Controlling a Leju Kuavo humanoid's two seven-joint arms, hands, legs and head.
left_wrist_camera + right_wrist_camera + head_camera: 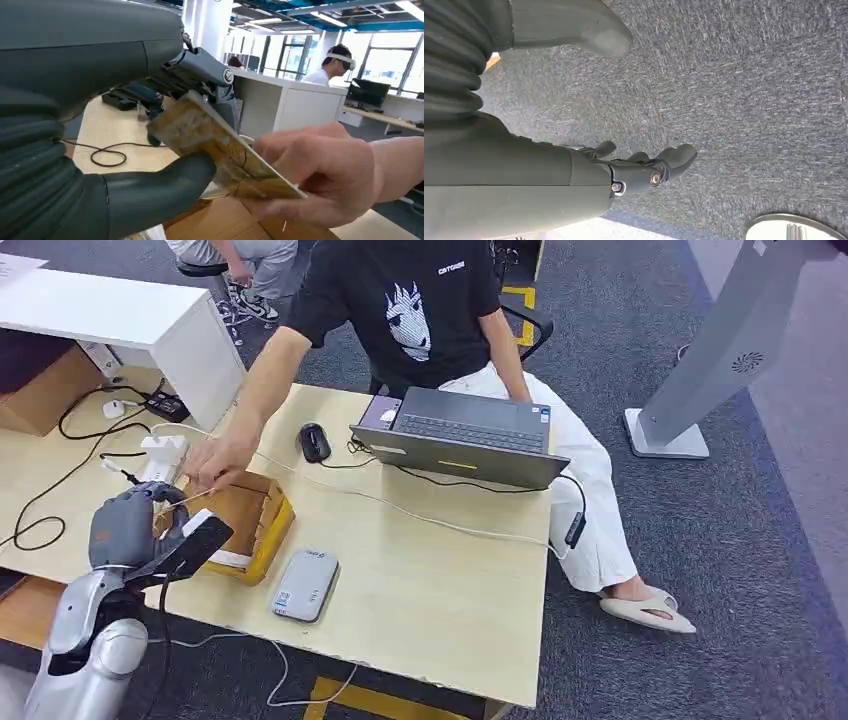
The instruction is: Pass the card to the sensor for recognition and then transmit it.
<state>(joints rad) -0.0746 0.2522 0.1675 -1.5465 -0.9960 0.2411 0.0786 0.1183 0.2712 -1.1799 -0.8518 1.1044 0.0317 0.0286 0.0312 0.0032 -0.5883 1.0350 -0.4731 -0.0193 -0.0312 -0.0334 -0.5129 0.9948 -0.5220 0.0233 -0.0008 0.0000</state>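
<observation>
Already, your left hand (165, 145) is pinching the card (220, 150) near the table's (420, 580) left edge while a person's hand (320, 175) is gripping its other end. The sensor (305, 585) near the front edge is lying untouched, so recognition is looking not yet done; your right hand (644, 170) is hanging loose, fingers apart, holding nothing.

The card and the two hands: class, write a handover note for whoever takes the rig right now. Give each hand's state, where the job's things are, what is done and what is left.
Left hand: holds the card between thumb and fingers, above the wooden box at the table's left side.
A person's hand grips the same card at its other end.
Right hand: holds nothing, fingers loosely apart, hanging over grey carpet.
Sensor: the grey reader lies flat on the table beside the box; the card is not over it.
Done: card is in the left hand.
Left: person lets go, present the card to the sensor, then pass it on.
</observation>
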